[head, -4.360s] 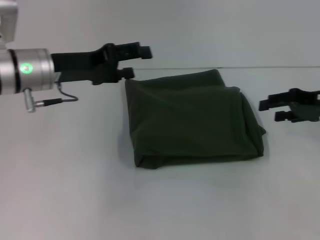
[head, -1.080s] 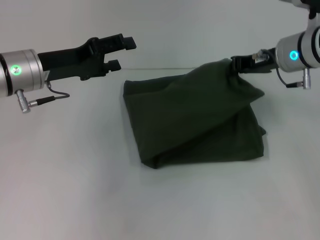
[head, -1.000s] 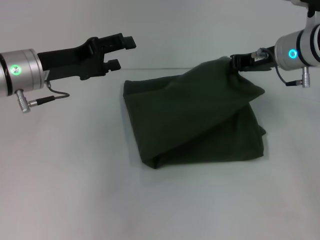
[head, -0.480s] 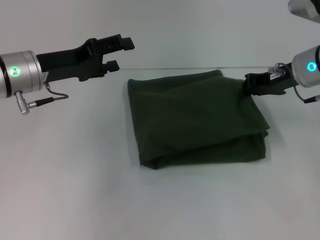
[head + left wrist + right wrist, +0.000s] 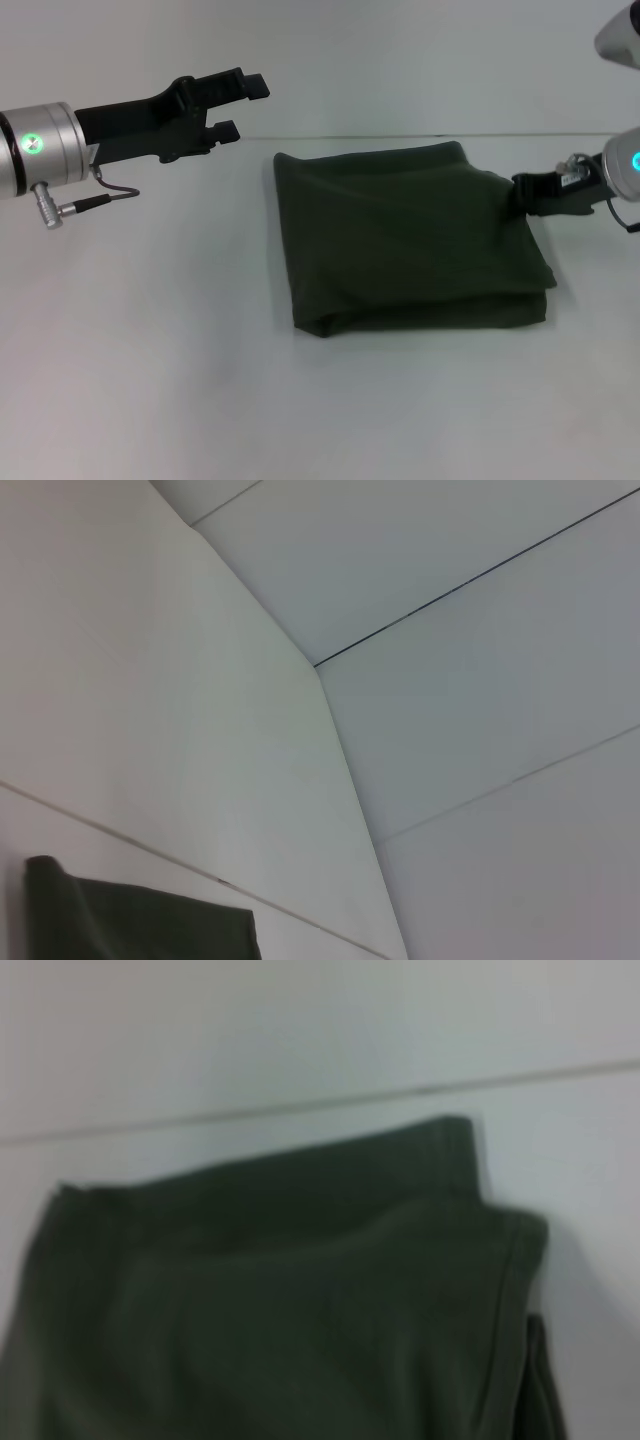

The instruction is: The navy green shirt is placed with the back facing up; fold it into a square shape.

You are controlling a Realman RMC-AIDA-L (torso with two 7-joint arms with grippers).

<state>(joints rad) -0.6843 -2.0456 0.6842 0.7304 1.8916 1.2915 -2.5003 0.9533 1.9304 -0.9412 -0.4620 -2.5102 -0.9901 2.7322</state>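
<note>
The navy green shirt (image 5: 410,240) lies on the white table as a folded, roughly square dark olive bundle, right of centre in the head view. My right gripper (image 5: 528,195) sits low at the bundle's right edge, shut on the cloth there. The lower part of the right wrist view is filled by the shirt (image 5: 280,1310), showing layered folds and a hem. My left gripper (image 5: 245,105) hovers open above the table, up and left of the shirt's far left corner, touching nothing. A corner of the shirt (image 5: 130,925) shows in the left wrist view.
The white table (image 5: 150,350) spreads bare to the left of and in front of the shirt. A seam crosses it just behind the shirt. A thin cable (image 5: 100,198) hangs under the left wrist.
My right gripper has come down and moved right, still holding the cloth. The raised corner has come down a little and the whole bundle has slid right. The left gripper has stayed put.
</note>
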